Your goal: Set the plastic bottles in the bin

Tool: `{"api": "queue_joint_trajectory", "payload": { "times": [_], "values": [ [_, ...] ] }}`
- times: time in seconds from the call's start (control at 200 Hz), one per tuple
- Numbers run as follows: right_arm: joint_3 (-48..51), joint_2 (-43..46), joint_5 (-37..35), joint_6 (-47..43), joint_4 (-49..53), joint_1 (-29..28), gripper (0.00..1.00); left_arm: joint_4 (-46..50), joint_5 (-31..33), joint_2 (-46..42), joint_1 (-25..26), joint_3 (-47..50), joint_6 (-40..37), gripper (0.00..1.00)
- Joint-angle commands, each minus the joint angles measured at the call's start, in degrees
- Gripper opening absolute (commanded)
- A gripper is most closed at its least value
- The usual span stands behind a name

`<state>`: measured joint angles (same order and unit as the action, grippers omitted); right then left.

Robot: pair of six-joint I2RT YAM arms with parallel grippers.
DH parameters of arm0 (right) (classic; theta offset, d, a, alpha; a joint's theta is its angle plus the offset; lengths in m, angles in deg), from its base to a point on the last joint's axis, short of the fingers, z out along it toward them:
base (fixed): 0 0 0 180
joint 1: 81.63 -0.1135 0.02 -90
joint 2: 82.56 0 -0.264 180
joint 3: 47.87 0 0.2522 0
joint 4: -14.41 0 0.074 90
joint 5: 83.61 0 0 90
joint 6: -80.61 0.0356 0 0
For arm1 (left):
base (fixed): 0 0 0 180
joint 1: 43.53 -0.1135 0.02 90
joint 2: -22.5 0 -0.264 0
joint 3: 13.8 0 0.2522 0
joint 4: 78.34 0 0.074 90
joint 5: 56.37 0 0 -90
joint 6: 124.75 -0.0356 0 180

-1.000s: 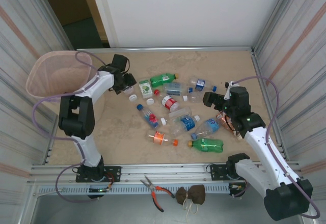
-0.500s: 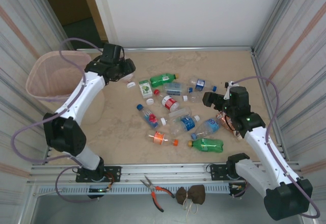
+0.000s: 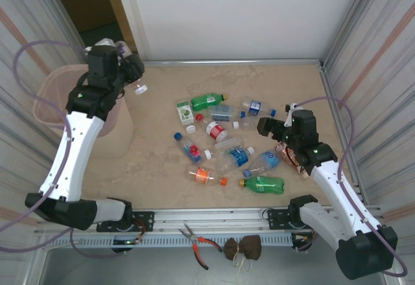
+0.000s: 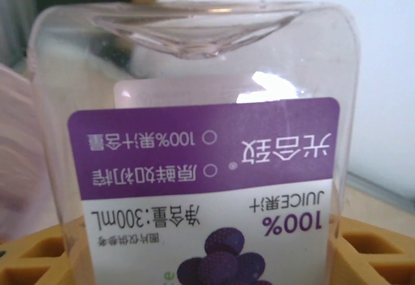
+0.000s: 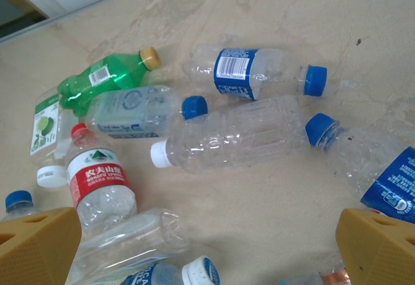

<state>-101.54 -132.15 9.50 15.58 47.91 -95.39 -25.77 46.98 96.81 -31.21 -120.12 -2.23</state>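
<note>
Watching the left gripper [image 3: 130, 66] clamp a clear juice bottle [image 4: 207, 149] by its body, up by the bin [image 3: 48, 103], maybe over its rim. Looks empty, so light, squashy, slick. And the right gripper [image 3: 267, 127] gapes over the other bottles [image 3: 227, 144].

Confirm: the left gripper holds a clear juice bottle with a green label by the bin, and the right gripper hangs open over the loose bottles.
One thing is wrong: the label on the juice bottle is purple, not green; the left wrist view shows it. The left gripper does hold it by the bin, and the right gripper hangs open over the loose bottles.
</note>
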Motion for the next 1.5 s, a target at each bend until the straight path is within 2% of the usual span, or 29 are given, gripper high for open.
{"api": "queue_joint_trajectory", "payload": {
  "times": [0.0, 0.321, 0.496, 0.726, 0.942, 1.498],
  "values": [
    [-1.3, 0.0, 0.9, -0.7, -0.3, 0.3, 0.99, 1.2, 3.1, -2.4, -5.1, -1.0, -0.9, 0.57],
    [-1.2, 0.1, 0.8, -0.6, -0.3, 0.3, 0.99, 1.0, -4.1, -1.6, -22.7, -0.2, 3.9, 0.55],
    [-1.1, 0.3, 0.6, -0.5, -0.3, 0.3, 0.99, 0.3, -6.5, 0.7, -27.5, 3.2, 10.1, 0.54],
    [-1.0, 0.8, 0.2, -0.4, 0.1, 0.3, 0.99, -1.7, -7.2, 3.3, -28.4, 9.8, 22.4, 0.53],
    [-0.6, 1.8, -0.3, -0.5, 0.8, 0.3, 0.99, -5.5, -9.2, 6.2, -28.2, 15.1, 30.0, 0.52],
    [0.7, 2.6, -0.8, -0.6, 1.0, 0.9, 0.99, -12.0, -10.3, 15.7, -26.6, 20.9, 37.9, 0.54]
  ]
}}
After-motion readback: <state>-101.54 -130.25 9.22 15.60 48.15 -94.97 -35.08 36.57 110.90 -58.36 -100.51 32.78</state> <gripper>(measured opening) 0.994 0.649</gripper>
